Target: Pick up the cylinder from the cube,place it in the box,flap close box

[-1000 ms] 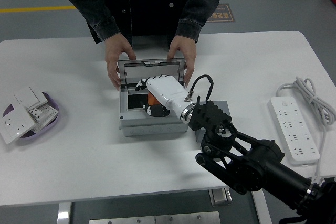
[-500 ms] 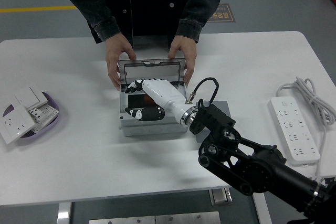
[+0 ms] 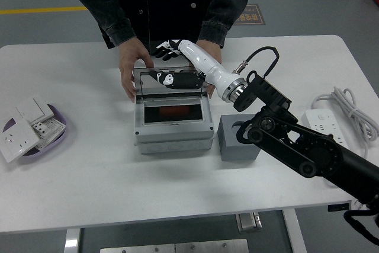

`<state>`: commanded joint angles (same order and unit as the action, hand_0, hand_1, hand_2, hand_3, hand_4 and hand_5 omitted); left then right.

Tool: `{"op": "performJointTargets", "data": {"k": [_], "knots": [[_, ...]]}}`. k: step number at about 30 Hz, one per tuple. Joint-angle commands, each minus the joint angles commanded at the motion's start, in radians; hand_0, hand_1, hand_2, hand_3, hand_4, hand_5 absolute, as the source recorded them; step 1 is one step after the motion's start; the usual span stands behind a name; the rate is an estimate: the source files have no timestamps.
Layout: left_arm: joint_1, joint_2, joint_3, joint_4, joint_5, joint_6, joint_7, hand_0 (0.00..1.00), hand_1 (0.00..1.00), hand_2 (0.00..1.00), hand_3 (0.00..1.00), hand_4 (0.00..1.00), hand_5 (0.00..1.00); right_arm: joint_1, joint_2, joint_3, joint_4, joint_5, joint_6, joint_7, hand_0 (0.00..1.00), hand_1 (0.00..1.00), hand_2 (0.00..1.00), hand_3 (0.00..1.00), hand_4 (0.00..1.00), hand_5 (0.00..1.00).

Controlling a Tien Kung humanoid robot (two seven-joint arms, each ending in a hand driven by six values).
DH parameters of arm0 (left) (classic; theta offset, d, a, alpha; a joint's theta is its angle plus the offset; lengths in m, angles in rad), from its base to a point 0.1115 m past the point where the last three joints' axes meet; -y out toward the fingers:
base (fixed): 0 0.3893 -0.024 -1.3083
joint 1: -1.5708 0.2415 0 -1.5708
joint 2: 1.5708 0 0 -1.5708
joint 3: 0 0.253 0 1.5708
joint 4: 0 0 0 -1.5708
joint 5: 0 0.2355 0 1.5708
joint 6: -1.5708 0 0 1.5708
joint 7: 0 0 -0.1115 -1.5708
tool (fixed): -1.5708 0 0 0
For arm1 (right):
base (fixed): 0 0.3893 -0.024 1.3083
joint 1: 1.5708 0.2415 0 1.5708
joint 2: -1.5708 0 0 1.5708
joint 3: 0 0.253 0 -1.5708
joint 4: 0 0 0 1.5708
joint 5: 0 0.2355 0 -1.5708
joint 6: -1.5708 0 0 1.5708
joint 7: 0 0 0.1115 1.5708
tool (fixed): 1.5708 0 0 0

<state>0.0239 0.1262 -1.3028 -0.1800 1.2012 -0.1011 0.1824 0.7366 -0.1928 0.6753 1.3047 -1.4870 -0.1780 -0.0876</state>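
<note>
The grey box (image 3: 173, 137) stands mid-table with its lid (image 3: 172, 80) upright at the back. Something orange-red, apparently the cylinder (image 3: 173, 112), lies inside the box under its dark opening. My right hand (image 3: 167, 48), white with black fingers, hovers open just above and behind the lid's top edge and holds nothing. The grey cube (image 3: 238, 138) sits right of the box with nothing on top. A person at the far side steadies the box with one hand (image 3: 130, 70) on its left and the other hand (image 3: 212, 63) on its right, partly hidden by my forearm.
A purple bowl (image 3: 59, 137) with white switch plates sits at the left edge. A white power strip (image 3: 331, 149) and its coiled cable (image 3: 355, 111) lie at the right. My black right arm (image 3: 308, 152) crosses the table's right front.
My right hand has come out of the box and risen back over the lid's top edge. The orange-red cylinder stays inside. The person's hands have not moved.
</note>
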Motion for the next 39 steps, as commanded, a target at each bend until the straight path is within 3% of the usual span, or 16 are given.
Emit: {"op": "performJointTargets", "data": {"k": [7, 13, 16, 24, 39], "knots": [[-0.003, 0.003, 0.006, 0.0, 0.001, -0.001, 0.001, 0.638, 0.664, 0.581, 0.637, 0.719, 0.299, 0.111, 0.053, -0.044, -0.172, -0.016, 0.021, 0.018, 0.592, 0.624, 0.655, 0.682, 0.729, 0.394], [-0.01, 0.005, 0.017, 0.0, -0.002, -0.002, -0.003, 0.638, 0.663, 0.581, 0.637, 0.719, 0.299, 0.131, 0.083, -0.093, -0.306, 0.009, 0.025, 0.037, 0.588, 0.618, 0.651, 0.679, 0.718, 0.387], [-0.012, 0.004, 0.024, 0.0, -0.006, -0.003, -0.006, 0.638, 0.663, 0.581, 0.637, 0.719, 0.299, 0.125, 0.085, -0.115, -0.32, 0.03, 0.022, 0.049, 0.588, 0.618, 0.651, 0.679, 0.718, 0.387], [-0.01, 0.004, 0.033, 0.0, -0.015, -0.003, -0.011, 0.638, 0.664, 0.582, 0.635, 0.718, 0.298, 0.112, 0.053, -0.136, -0.232, 0.028, 0.012, 0.052, 0.575, 0.607, 0.637, 0.674, 0.693, 0.37], [-0.005, 0.008, 0.04, 0.0, -0.035, -0.001, -0.021, 0.637, 0.663, 0.581, 0.635, 0.718, 0.295, 0.014, -0.09, -0.187, 0.041, 0.033, 0.006, 0.002, 0.565, 0.604, 0.631, 0.674, 0.676, 0.361]]}}
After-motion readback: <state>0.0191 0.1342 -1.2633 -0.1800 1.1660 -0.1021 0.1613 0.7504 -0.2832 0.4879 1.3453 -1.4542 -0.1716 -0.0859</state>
